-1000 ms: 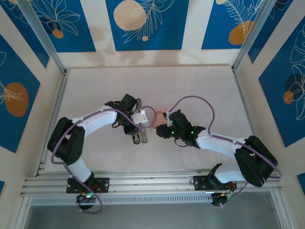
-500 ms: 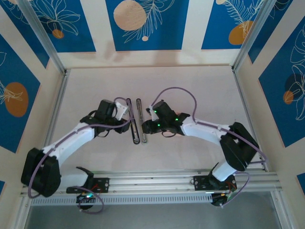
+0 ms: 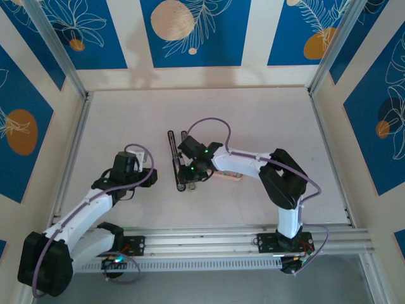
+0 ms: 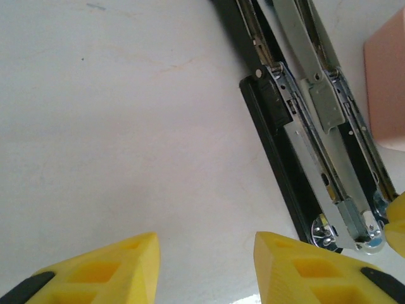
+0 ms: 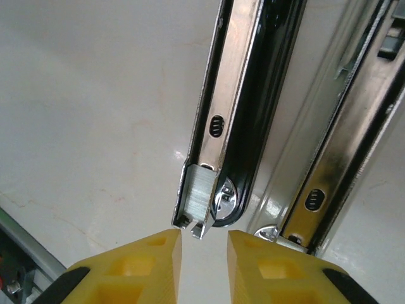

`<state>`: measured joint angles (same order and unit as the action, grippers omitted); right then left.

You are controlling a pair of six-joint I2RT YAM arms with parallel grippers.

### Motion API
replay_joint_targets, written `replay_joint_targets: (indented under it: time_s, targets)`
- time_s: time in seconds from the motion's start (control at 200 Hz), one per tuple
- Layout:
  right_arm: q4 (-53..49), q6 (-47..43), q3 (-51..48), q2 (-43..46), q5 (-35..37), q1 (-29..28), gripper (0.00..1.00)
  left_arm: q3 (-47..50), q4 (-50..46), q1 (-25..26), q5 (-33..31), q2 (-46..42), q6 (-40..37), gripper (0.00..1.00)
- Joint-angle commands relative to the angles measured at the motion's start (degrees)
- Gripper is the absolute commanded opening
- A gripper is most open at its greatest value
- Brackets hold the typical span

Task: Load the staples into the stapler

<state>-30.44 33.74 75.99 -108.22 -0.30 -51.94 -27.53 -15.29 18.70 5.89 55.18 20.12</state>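
With the staples (image 5: 195,190) at the channel mouth of the stapler (image 3: 172,158) on the table (image 3: 266,114), 12 o'clock of the narrowly parted right fingers (image 5: 158,253), seating them seemingly needed a straight push; the left fingers (image 4: 107,266) stood apart, empty.

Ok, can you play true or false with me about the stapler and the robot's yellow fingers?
1. The stapler lies opened out flat on the table. True.
2. The left fingers are squeezing the stapler. False: they stand apart over bare table, with the stapler off to one side.
3. A strip of staples sits at the end of one stapler bar, just off the right fingers. True.
4. The tray next to the stapler is green. False: the tray is pink.
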Motion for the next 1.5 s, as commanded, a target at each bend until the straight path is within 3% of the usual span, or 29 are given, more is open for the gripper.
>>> replay_joint_targets:
  time_s: [0.0,0.61,0.975,1.225,1.496]
  targets:
    - [-4.35,0.43,3.40,-1.85,0.56,-0.29,0.25,1.36,2.63,-0.92,0.17,-0.76,2.12,0.44]
    - [-7.24,1.62,8.54,-7.66,0.06,0.09,0.11,2.64,4.17,-2.88,1.49,-0.07,1.11,0.45]
    - [-3.54,2.79,4.73,-0.10,5.15,-0.21,0.03,2.53,4.22,-2.96,1.84,-0.21,0.78,0.44]
    - [7.14,3.93,-3.21,7.23,0.73,0.70,0.02,2.61,4.82,-2.97,3.18,-0.28,0.45,0.44]
    - [11.19,2.43,-4.72,5.70,-10.22,0.59,0.02,2.79,5.40,-2.97,4.45,-0.60,0.43,0.44]
